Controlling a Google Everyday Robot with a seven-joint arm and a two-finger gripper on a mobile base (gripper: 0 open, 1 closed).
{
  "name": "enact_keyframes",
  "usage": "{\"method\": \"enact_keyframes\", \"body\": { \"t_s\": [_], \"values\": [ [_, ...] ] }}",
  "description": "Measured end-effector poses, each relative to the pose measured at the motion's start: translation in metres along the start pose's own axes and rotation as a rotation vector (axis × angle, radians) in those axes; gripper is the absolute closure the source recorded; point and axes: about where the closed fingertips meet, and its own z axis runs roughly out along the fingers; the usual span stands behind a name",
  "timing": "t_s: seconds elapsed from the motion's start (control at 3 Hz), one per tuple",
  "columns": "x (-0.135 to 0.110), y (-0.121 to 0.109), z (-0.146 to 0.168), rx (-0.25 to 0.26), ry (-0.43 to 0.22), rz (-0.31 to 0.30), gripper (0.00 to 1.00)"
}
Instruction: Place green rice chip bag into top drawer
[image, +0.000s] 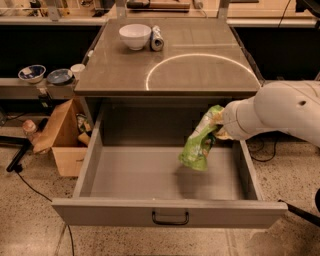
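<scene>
Top drawer (135, 175) open under the grey tabletop (200, 75)
claw (216, 131) grips the green rice chip bag (199, 146) over the drawer's right side; speckled floor (30, 225)

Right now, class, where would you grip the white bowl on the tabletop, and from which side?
Probably pinch the white bowl by its rim from above, on the side away from the silver can beside it: it stands upright, mouth open. The gripper is over the top drawer, holding the green rice chip bag.

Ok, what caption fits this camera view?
The gripper holds the green rice chip bag over the right side of the open top drawer.
</scene>
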Motion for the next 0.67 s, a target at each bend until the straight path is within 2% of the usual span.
{"method": "enact_keyframes", "body": {
  "t_s": [0.67],
  "values": [
    [-0.013, 0.032, 0.021, -0.069, -0.029, -0.012, 1.00]
  ]
}}
